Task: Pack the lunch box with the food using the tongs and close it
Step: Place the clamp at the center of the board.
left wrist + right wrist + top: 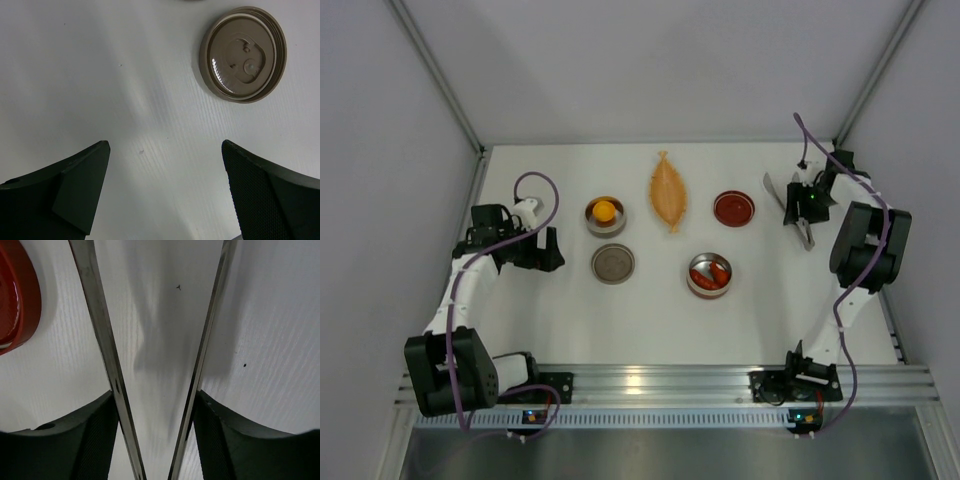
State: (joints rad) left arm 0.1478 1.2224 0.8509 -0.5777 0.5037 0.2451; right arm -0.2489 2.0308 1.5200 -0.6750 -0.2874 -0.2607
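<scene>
Tongs [104, 340], just right of the red dish [15, 300], sit clamped in the right gripper [154, 400]; the left gripper [165, 150], well left of it, gapes open.

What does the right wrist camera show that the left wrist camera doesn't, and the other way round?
Only the right wrist view: the tongs, their two silver arms running up between the fingers of the right pincer, which press on them from outside, and the edge of a red round dish at far left.
Only the left wrist view: a brown round lid lying flat at upper right, and the left pincer open with nothing between its fingers.
Both: the white table and each camera's own dark fingers at the bottom.
</scene>
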